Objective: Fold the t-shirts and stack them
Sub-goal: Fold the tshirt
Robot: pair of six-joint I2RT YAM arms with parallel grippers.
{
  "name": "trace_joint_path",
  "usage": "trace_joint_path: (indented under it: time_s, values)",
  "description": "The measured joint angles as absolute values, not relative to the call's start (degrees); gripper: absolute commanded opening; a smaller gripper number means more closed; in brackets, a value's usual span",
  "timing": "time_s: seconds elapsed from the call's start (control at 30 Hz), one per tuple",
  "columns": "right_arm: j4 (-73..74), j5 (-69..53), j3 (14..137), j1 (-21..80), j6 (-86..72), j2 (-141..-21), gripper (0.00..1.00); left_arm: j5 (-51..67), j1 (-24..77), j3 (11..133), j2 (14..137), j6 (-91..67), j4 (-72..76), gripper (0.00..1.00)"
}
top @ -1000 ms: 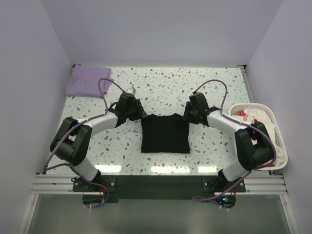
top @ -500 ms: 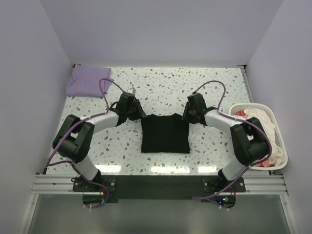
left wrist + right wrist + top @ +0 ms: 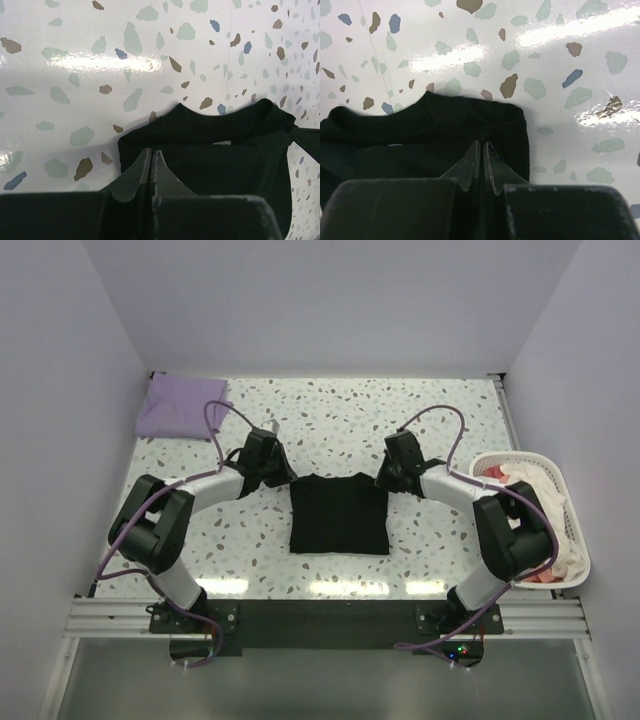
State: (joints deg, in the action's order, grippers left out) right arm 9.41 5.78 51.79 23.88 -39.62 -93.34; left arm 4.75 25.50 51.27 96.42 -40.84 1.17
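Observation:
The black t-shirt [image 3: 338, 515] lies folded into a rough square in the middle of the table. My left gripper [image 3: 285, 476] sits at its far left corner and my right gripper [image 3: 383, 478] at its far right corner. In the left wrist view the jaws [image 3: 151, 151] are pressed together on the shirt's edge [image 3: 225, 165], near its small white label [image 3: 223, 143]. In the right wrist view the jaws [image 3: 481, 144] are closed to a thin slit on the black cloth [image 3: 420, 135]. The pale lavender t-shirt [image 3: 180, 405] lies folded at the far left corner.
A white plastic basket [image 3: 578, 540] with white, pink and red garments stands at the right edge, beside the right arm's elbow. Side walls close in the speckled table [image 3: 330, 420] on the left, right and back.
Both grippers have shifted very slightly at the shirt's far corners, and the right arm's elbow has moved a little left. The shirt keeps its shape and place.

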Motion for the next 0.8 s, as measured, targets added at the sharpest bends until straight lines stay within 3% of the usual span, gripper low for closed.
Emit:
trace_joint_path:
  time_s: [0.33, 0.63, 0.7, 0.73, 0.77, 0.8]
  values:
    - [12.8, 9.5, 51.8, 22.4, -38.1, -84.5, 0.0, 5.6, 24.3, 51.7, 93.6, -40.9, 0.7, 0.0]
    - [12.1, 7.5, 52.9, 19.7, -37.4, -91.4, 0.0, 8.1, 22.8, 52.4, 97.1, -41.1, 1.4, 0.01]
    - [12.3, 7.0, 54.2, 19.5, -37.0, -93.6, 0.05, 8.6, 22.4, 52.6, 97.6, -41.1, 1.4, 0.14]
    - [12.6, 6.8, 55.2, 19.4, -36.9, -94.6, 0.12, 8.7, 22.3, 53.0, 97.7, -40.9, 1.2, 0.38]
    - [13.2, 6.8, 56.3, 19.2, -36.4, -95.4, 0.33, 8.5, 22.1, 53.4, 97.7, -40.4, 1.0, 0.45]
    - [13.6, 6.9, 57.3, 19.1, -36.4, -95.8, 0.41, 8.3, 21.7, 53.9, 97.7, -40.4, 0.8, 0.5]
